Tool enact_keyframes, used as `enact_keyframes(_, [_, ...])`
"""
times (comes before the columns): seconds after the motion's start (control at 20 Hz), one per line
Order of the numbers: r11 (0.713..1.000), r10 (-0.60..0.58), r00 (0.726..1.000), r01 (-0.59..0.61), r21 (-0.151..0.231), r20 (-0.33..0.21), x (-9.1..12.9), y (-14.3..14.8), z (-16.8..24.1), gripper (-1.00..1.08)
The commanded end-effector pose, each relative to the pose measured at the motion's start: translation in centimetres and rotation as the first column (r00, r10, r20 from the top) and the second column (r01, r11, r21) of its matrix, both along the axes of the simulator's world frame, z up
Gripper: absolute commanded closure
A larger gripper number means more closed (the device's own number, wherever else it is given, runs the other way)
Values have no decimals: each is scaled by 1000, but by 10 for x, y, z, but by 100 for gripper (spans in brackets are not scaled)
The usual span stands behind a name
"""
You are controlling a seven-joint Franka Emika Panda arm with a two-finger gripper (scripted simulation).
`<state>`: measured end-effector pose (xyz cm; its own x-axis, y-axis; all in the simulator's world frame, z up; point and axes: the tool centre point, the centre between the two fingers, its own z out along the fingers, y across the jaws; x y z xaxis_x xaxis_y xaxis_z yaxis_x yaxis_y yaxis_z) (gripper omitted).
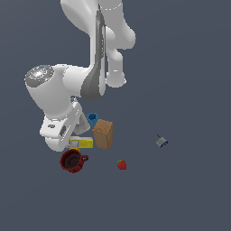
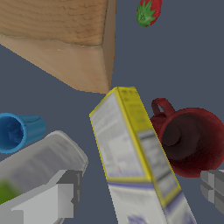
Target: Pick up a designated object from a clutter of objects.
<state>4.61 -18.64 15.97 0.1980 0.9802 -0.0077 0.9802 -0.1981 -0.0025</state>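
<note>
The designated object, a long yellow box [image 2: 131, 148] with a white-and-blue end, lies flat among the clutter of objects. My gripper [image 2: 140, 192] is open and straddles the box's white-and-blue end. One finger [image 2: 57, 197] is on the bottle's side and the other finger [image 2: 214, 188] on the mug's side; neither touches the box. In the exterior view the robot hand [image 1: 56, 133] hangs over one end of the yellow box [image 1: 82, 143] and hides that end.
A white green-labelled bottle [image 2: 39, 162] lies close beside the box. A dark red mug [image 2: 188, 140] stands on its other side. The brown box [image 2: 65, 39], a blue cup [image 2: 17, 131] and a strawberry [image 2: 148, 11] lie beyond. A tiny grey-blue item [image 1: 162, 142] sits apart at the exterior view's right.
</note>
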Motion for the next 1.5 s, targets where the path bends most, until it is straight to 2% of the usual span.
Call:
enact_keyframes(0.0, [999,38,999,-38,2,1,0,-6,-4,-92])
enact_keyframes(0.4, [994,105,994,-105,7,4,0,-16,-13,-92])
enact_keyframes(0.8, [994,112,994,-112,6,6,1,-16,-16,-92])
enact_keyframes(1.45, [993,114,993,-114,7,4,0,-17,-64,-92])
